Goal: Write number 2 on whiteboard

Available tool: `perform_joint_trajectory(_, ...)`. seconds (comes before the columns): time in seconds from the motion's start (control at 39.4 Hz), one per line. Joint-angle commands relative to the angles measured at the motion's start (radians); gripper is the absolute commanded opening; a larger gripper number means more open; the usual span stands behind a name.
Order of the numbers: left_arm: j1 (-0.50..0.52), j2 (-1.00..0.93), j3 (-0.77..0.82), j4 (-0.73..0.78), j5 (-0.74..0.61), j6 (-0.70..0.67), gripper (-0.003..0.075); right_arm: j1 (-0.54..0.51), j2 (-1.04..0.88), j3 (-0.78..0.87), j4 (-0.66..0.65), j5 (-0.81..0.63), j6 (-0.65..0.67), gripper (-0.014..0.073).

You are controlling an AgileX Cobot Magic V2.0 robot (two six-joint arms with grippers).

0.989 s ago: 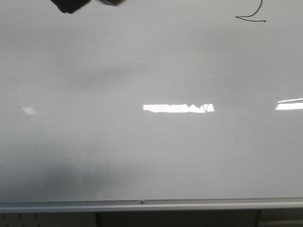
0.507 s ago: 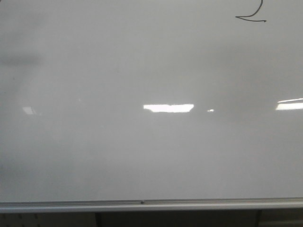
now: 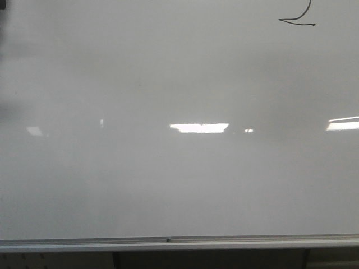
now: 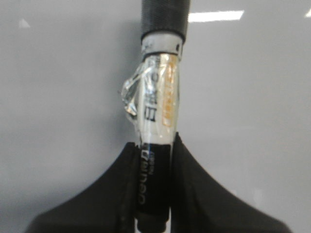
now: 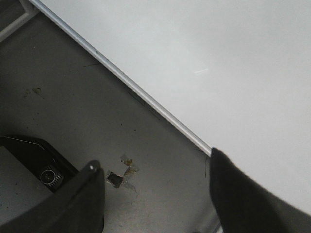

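One number 2 (image 3: 297, 19) sits drawn upper right on the whiteboard (image 3: 179, 185); left jaws pinch the marker (image 4: 158, 111), right jaws spread.

Your whiteboard (image 3: 179, 168) lies bare from nine to three o'clock; only the number 2 (image 3: 297, 21) marks it toward one o'clock.

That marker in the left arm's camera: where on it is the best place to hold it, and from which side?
On the dark lower barrel, as the left gripper does now. The marker is a slim, straight cylinder, so the jaws close from its two opposite sides, across its width. That leaves the taped white section and black end free, pointing out toward the whiteboard. Gripping the loose, crinkled tape would probably be less secure.
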Motion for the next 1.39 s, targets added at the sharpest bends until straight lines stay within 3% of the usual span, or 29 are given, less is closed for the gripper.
perform_joint_trajectory(0.0, 0.001, -0.005, -0.028, -0.015, -0.195, -0.01, 0.0012, -0.007, -0.01, -0.025, 0.019, -0.058, -0.001, 0.0489)
perform_joint_trajectory(0.43, -0.001, 0.138, -0.111, -0.013, -0.247, -0.01, 0.0032, -0.007, -0.01, -0.025, 0.028, -0.058, -0.001, 0.0489)
perform_joint_trajectory(0.51, -0.001, 0.147, -0.118, -0.013, -0.241, -0.01, 0.0099, -0.007, -0.01, -0.025, 0.028, -0.058, -0.001, 0.0489)
perform_joint_trajectory(0.66, -0.001, 0.147, -0.121, -0.006, -0.192, -0.008, 0.0314, -0.007, -0.01, -0.025, 0.028, -0.062, 0.0, 0.0489)
perform_joint_trajectory(0.79, 0.001, 0.115, -0.127, 0.017, -0.098, -0.008, 0.0406, -0.007, -0.01, -0.025, 0.027, -0.061, 0.0, 0.0489)
perform_joint_trajectory(0.89, 0.001, 0.059, -0.127, 0.051, 0.002, -0.008, 0.0407, -0.007, -0.01, -0.025, 0.023, -0.057, 0.019, 0.0489)
perform_joint_trajectory(1.07, 0.001, -0.09, -0.127, 0.174, 0.204, -0.008, 0.0407, -0.008, -0.01, -0.025, -0.058, -0.041, 0.161, 0.0489)
perform_joint_trajectory(1.19, 0.001, -0.215, -0.127, 0.202, 0.395, -0.008, 0.0407, -0.008, -0.013, -0.025, -0.117, -0.026, 0.282, 0.0489)
perform_joint_trajectory(1.37, 0.001, -0.395, -0.127, 0.202, 0.611, -0.01, 0.0407, -0.008, -0.072, -0.006, -0.147, -0.052, 0.325, 0.0489)
